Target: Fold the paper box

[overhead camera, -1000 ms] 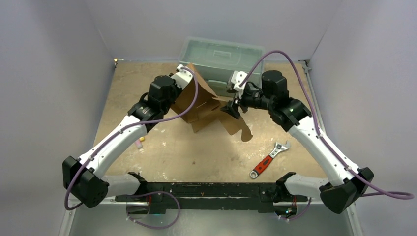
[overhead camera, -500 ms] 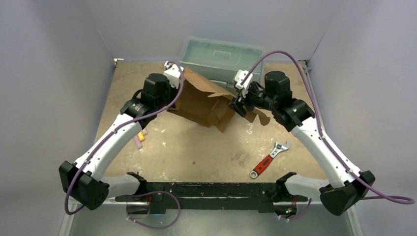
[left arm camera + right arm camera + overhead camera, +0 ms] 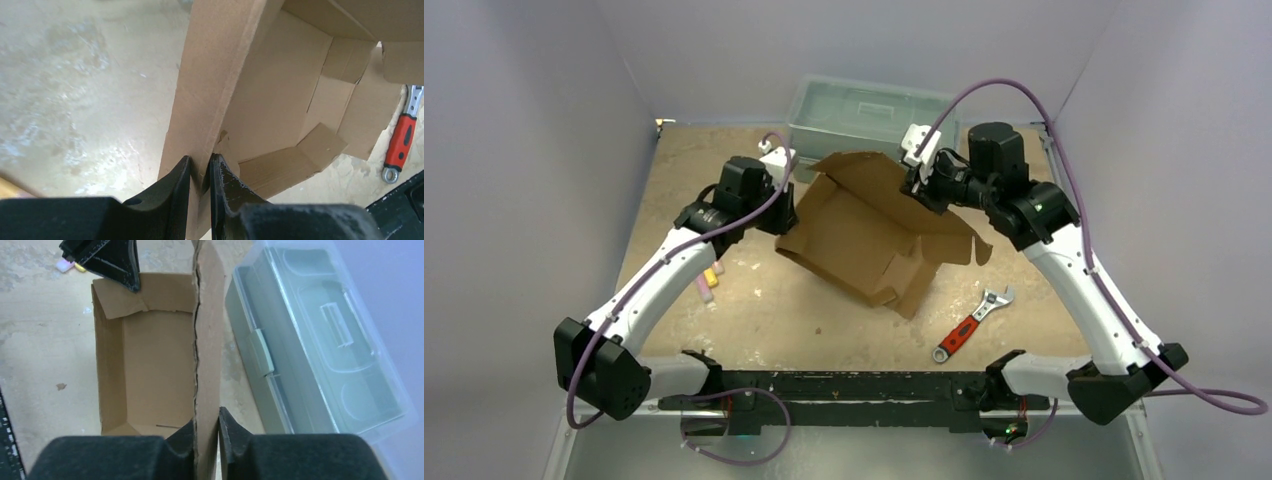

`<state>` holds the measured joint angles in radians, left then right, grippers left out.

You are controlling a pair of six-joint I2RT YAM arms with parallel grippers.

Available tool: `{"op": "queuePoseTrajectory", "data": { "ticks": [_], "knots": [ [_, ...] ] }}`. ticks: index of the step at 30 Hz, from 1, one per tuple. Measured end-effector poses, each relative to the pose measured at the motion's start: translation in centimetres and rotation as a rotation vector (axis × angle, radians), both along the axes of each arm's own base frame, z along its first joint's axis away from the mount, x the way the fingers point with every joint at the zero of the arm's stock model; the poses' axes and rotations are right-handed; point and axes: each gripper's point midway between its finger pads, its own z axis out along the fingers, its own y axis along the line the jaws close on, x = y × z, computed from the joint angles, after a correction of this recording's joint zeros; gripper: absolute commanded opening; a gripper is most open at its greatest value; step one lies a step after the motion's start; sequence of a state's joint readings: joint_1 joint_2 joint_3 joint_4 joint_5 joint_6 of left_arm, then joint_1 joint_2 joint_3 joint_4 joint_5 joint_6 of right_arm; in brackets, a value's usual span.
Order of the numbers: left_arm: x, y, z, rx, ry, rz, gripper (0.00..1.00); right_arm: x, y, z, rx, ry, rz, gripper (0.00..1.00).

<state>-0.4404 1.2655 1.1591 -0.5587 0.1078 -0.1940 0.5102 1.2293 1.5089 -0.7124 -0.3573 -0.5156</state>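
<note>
Paper box point(image 3: 864, 235) is clamped at adjoining sides by your left pincer point(image 3: 200, 167) and right pincer point(image 3: 206, 421), bracing it open for flap folding.

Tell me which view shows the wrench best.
Top external: the whole wrench lies unobstructed, red handle and head both clear. The left wrist view catches it at the frame's right edge, with its head cut off. The right wrist view shows none of it.
</note>
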Motion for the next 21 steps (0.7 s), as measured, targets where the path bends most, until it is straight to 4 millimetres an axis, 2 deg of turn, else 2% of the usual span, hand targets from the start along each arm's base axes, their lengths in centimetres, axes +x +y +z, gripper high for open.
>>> {"op": "queuePoseTrajectory", "data": {
  "ticks": [2,6,13,21],
  "knots": [
    [-0.4,-0.2,-1.3,-0.012,0.033,-0.003,0.0,0.1,0.3,-0.5,-0.007,0.029,0.003,0.1],
    [-1.1,-0.8,-4.0,-0.039,0.096,-0.01,0.03,0.1,1.1,-2.9,-0.03,0.12,0.022,0.09],
    [-2.0,-1.4,-7.4,-0.056,0.182,-0.027,0.28,0.2,1.8,-7.6,-0.075,0.234,0.024,0.07],
    [-3.1,-1.6,-9.1,-0.062,0.236,-0.057,0.47,0.1,2.5,-8.4,-0.076,0.239,0.036,0.06]
  ]
}}
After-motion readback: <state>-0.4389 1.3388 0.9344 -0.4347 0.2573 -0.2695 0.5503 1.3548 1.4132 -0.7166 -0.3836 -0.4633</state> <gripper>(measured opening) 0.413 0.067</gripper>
